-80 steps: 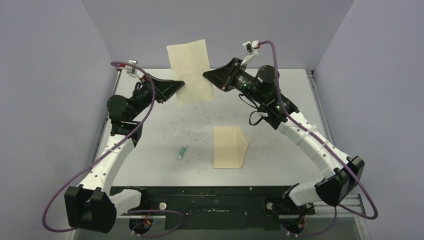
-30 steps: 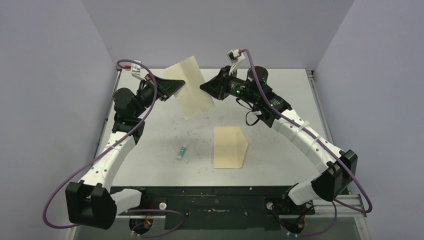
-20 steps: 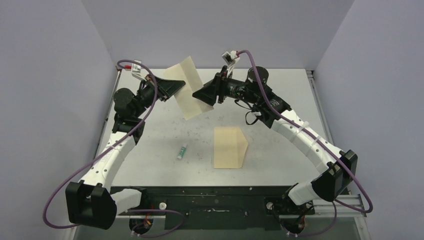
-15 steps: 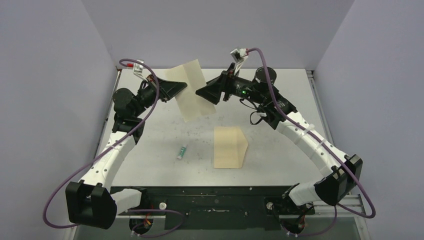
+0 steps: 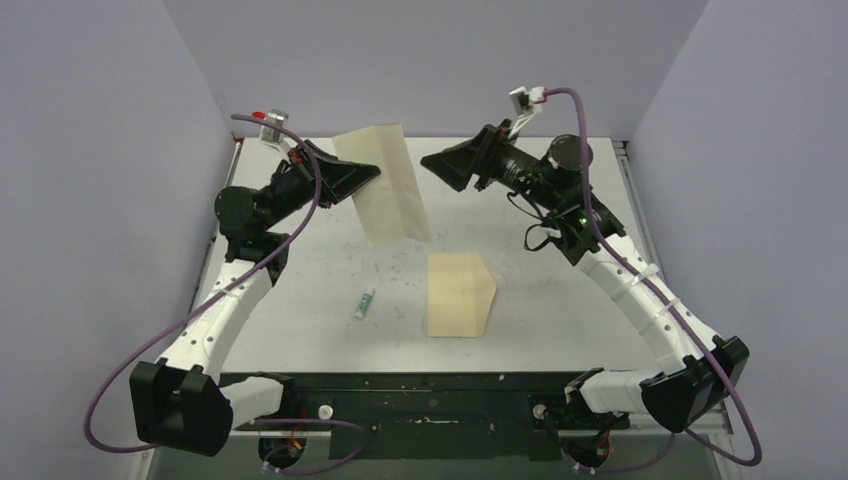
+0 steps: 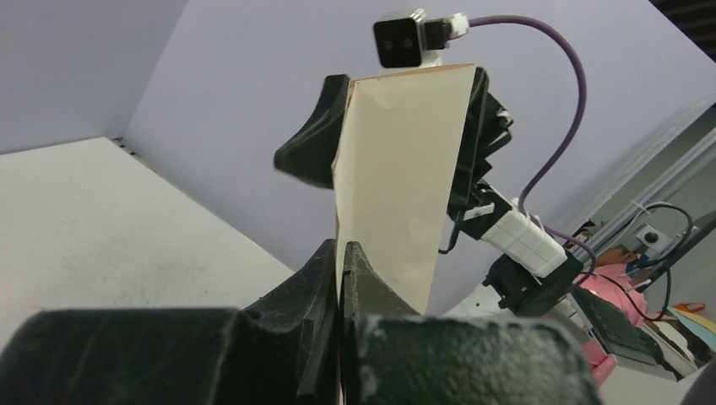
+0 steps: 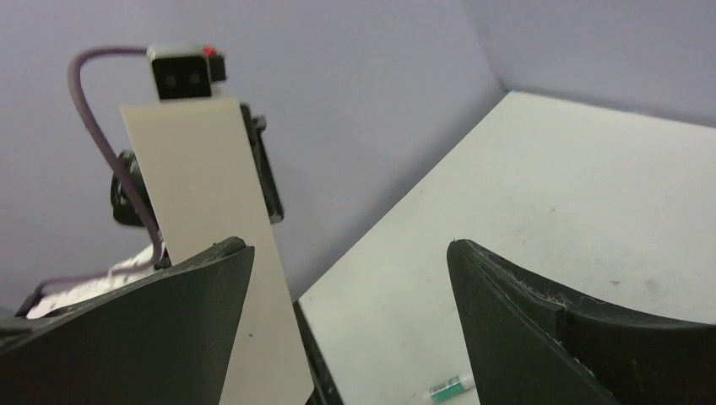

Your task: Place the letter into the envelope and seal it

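1. Pale cream paper, folded along a crease: the letter is held upright in the air over the far part of the table; expect it to be light, floppy away from the fold, and quick to swing or slip.
2. Your left gripper is pinched tight on the letter's edge; for a second hold, I judge a spot close to the crease or a corner the stiffest.
3. Your right gripper has its fingers spread wide and holds nothing; it sits just beside the letter, apart from it.
4. The envelope lies flat nearer you, with what looks like its flap turned out on the right; a small green-and-white tube lies to its left.
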`<move>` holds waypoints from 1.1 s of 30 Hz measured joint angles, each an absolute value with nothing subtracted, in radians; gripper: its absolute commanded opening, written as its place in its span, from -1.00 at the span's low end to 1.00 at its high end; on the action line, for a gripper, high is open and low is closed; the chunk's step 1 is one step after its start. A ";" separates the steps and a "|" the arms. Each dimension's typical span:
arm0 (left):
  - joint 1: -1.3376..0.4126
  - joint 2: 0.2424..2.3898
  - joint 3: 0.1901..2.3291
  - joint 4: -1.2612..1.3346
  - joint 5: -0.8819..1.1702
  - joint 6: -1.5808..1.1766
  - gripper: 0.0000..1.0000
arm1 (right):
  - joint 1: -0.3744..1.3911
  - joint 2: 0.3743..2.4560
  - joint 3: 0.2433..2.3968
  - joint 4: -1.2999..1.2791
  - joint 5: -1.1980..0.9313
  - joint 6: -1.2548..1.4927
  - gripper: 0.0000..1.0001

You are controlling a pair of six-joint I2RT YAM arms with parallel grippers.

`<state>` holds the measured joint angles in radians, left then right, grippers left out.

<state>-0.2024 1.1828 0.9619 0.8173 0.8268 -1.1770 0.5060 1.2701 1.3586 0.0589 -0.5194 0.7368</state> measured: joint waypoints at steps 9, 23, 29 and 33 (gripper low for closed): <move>-0.295 1.184 1.010 0.857 0.815 -1.190 -1.00 | 0.683 1.348 1.343 0.146 -0.797 0.705 0.82; -0.298 1.184 1.037 0.855 0.809 -1.219 -1.00 | 0.680 1.353 1.326 0.257 -0.881 0.776 -0.18; -0.298 1.184 1.050 0.857 0.812 -1.227 -1.00 | 0.680 1.364 1.312 0.324 -0.906 0.849 -0.39; -0.298 1.183 1.050 0.857 0.812 -1.227 -1.00 | 0.678 1.368 1.301 0.348 -0.905 0.884 -0.66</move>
<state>-0.2977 1.1831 1.0496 0.8566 0.8124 -1.2274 0.6777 1.3682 1.3010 0.3485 -0.9047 0.8841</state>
